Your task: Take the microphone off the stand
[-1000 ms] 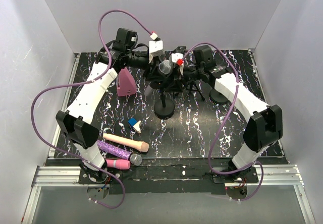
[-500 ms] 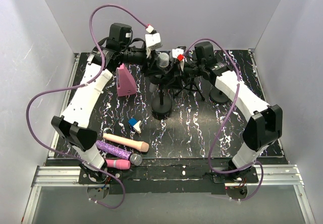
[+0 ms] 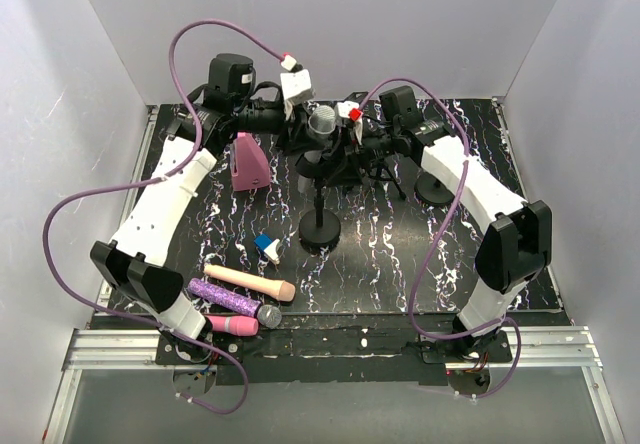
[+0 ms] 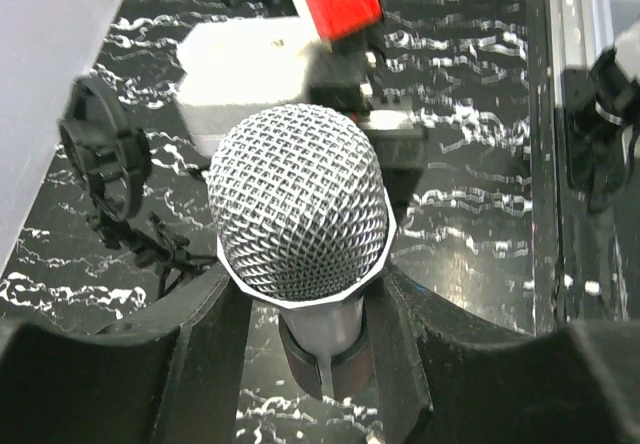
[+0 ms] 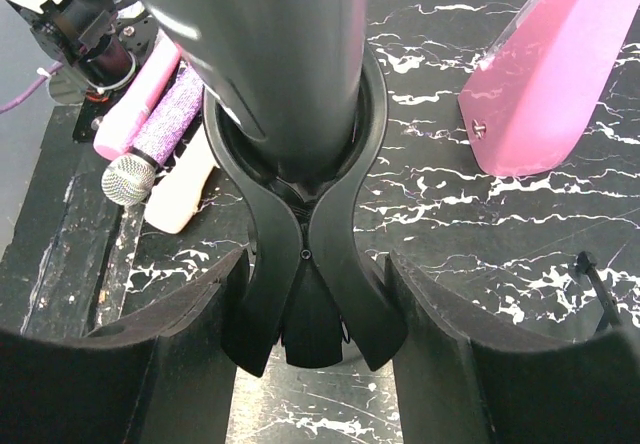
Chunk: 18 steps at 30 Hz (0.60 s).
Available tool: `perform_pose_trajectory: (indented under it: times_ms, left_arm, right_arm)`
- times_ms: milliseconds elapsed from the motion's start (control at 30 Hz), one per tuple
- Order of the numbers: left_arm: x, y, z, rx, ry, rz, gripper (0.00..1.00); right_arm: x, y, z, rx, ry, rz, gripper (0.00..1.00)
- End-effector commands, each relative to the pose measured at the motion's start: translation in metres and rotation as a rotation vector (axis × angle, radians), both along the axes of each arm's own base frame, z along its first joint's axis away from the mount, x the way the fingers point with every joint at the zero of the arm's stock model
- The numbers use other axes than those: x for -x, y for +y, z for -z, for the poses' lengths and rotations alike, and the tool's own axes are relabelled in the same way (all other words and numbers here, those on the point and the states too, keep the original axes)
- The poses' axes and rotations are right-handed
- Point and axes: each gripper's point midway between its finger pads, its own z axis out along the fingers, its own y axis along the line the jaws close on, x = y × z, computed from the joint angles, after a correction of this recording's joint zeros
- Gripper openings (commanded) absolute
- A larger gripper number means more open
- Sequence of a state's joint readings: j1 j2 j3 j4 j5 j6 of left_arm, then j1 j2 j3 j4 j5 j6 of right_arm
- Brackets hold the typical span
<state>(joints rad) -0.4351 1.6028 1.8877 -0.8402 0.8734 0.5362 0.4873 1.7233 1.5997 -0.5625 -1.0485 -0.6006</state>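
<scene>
The microphone [image 3: 322, 122] has a silver mesh head [image 4: 298, 204] and a grey body [image 5: 270, 54]. It sits in the black clip [image 5: 305, 264] on top of the stand [image 3: 320, 226], a thin pole on a round black base. My left gripper [image 3: 310, 134] comes in from the left, its fingers [image 4: 215, 354] closed round the microphone just below the head. From the right, my right gripper [image 3: 347, 142] has its fingers [image 5: 190, 364] against the tips of the clip's two handles. The microphone body is still inside the clip's ring.
A pink wedge [image 3: 249, 162] stands left of the stand. A beige microphone [image 3: 250, 282], a purple glitter one [image 3: 235, 301] and a pink one [image 3: 232, 324] lie front left. A small blue and white piece [image 3: 266, 245], a black tripod [image 3: 385, 174] and a round base [image 3: 432, 189] are nearby.
The left gripper and the microphone head have shifted toward the back of the top view. The stand's base now shows nearer the front, and the left arm has stretched out.
</scene>
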Motion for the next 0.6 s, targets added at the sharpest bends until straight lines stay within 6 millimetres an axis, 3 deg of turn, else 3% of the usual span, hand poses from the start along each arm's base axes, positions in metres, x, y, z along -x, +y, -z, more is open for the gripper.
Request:
perform_pose_trajectory:
  times_ms: [0,267,500,567]
  left_arm:
    - [0.002,-0.002,-0.148,0.289,-0.362,-0.01,0.0]
    - [-0.001,-0.001,-0.179,0.332,-0.406,-0.034,0.0]
    - [-0.005,0.01,-0.219,0.374,-0.492,-0.117,0.0]
    - [-0.003,0.012,-0.22,0.356,-0.515,-0.113,0.0]
  right_arm:
    - [0.012,-0.012,0.038,0.114,0.208,0.045,0.01]
    - [0.009,-0.013,0.048,0.14,0.221,0.063,0.01]
    - [0.01,-0.015,0.054,0.155,0.234,0.067,0.01]
    - [0.01,-0.015,0.053,0.153,0.23,0.067,0.01]
